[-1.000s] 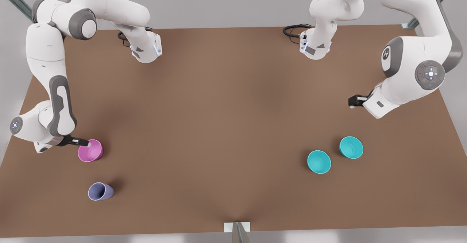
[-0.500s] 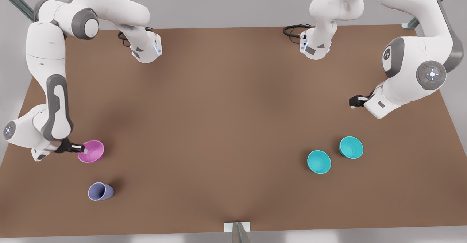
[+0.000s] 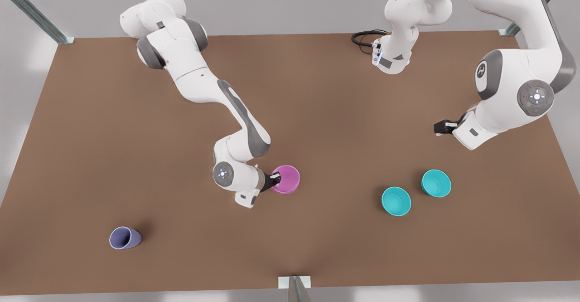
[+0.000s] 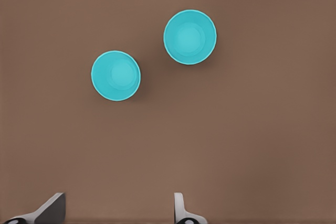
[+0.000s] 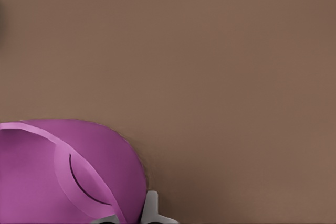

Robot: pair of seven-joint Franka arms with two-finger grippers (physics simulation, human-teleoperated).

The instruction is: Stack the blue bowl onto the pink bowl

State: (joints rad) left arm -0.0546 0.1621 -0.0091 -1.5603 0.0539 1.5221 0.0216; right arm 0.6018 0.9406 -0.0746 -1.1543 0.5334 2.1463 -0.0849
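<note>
Near the table's (image 3: 317, 256) middle, toward the front view's left of centre, my right gripper (image 3: 274, 179) is clamped on the rim of the pink bowl (image 3: 286, 179); the right wrist view confirms it, with one finger (image 5: 151, 208) outside the magenta wall (image 5: 68, 171) and the wall pinched against it; whether the bowl is lifted or resting on the table I cannot tell. I judge this rim hold is chosen because the bowl is too wide to span, and the central spot puts it within reach of both arms.

My left gripper (image 3: 440, 127) hangs above the table at the front view's right, fingers spread apart with nothing between them, as the left wrist view shows (image 4: 118, 211); it waits above the two turquoise bowls so it can descend on one. I take the blue bowl (image 3: 396, 201) to be the one farther from the pink bowl; its twin, the second turquoise bowl (image 3: 436, 183), stands just beside it, not touching; both sit upright and empty, well apart from the pink bowl.

Appearance of the blue bowl (image 4: 115, 75): small, round, plain, thin-rimmed, about the pink bowl's size, so nesting should be snug. A lavender cup (image 3: 124, 237) stands upright at the front view's left, clear of the work.
</note>
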